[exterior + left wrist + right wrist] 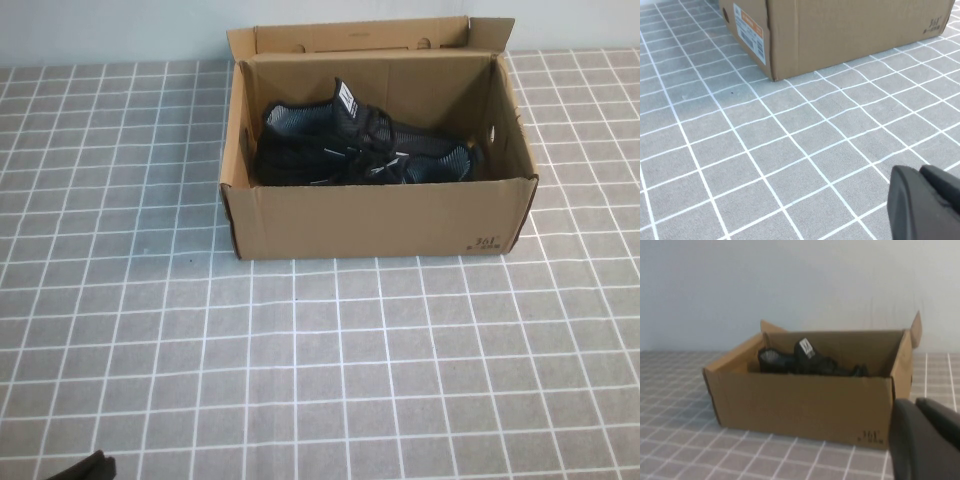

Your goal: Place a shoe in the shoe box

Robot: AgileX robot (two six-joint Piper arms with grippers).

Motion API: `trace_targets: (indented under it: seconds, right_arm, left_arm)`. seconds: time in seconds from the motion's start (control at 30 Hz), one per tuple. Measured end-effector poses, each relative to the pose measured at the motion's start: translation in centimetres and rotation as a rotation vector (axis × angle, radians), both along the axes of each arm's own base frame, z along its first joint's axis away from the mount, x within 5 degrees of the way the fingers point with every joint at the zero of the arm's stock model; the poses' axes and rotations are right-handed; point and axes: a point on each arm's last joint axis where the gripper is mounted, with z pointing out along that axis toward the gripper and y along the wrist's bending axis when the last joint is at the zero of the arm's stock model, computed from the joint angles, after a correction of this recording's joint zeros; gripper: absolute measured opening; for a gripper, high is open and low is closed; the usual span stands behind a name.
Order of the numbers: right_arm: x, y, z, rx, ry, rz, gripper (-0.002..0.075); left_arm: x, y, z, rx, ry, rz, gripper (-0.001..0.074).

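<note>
Grey white-gridded tablecloth [320, 380] under plain pale wall [800, 280]; shoe [360, 150] lying inside open shoe box [380, 225]. Left gripper [927, 205] low near table's front edge, right gripper [925, 440] well back from box, both shut and empty.

From your high view you look steeply down at the table [320, 380] and into the open shoe box [370, 225]. Your left wrist camera sits low, close to the box's corner; the right wrist camera, seemingly farther back, faces its printed front. All three share that box.
</note>
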Motion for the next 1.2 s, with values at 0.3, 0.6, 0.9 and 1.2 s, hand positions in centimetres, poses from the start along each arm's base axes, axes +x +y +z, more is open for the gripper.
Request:
trace_targets:
  seconds: [0.3, 0.6, 0.9, 1.2]
  right_arm:
    - [0.2, 0.0, -2.6, -0.075, 0.124, -0.027, -0.0016]
    - [0.3, -1.7, -4.5, 0.005, 0.104, -0.293, -0.0016]
    - [-0.1, -1.3, -6.8, -0.068, 0.349, -0.252, -0.0016]
    - [-0.2, -1.3, -6.9, -0.071, 0.362, -0.250, -0.0016]
  left_arm:
    - [0.0, 0.0, 0.0, 0.002, 0.003, -0.002, 0.0000]
    - [0.0, 0.0, 0.0, 0.002, 0.003, -0.002, 0.0000]
    - [0.0, 0.0, 0.0, 0.003, 0.003, -0.002, 0.0000]
    - [0.0, 0.0, 0.0, 0.003, 0.003, -0.002, 0.0000]
